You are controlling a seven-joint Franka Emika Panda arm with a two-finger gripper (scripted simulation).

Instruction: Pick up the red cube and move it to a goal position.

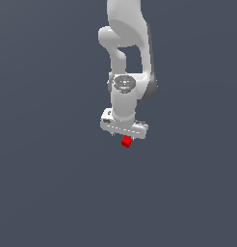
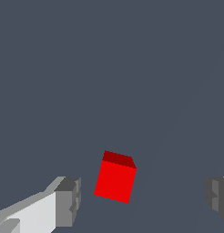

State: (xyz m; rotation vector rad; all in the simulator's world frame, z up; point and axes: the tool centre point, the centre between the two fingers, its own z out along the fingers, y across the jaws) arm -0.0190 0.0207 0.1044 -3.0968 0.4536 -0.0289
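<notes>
Where floor spreads grey, red cube [image 2: 114, 178] between open gripper [image 2: 143, 200].

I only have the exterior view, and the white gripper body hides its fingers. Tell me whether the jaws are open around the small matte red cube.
Observer: Open. In the wrist view the gripper has its two grey fingers spread wide, with the small matte red cube between them.
Operator: Report any contact with the cube.
Observer: None. Bare floor shows on both sides of it.
Operator: Say whether it sits centred.
Observer: No, it is nearer one finger, with a much wider gap to the other.
</notes>
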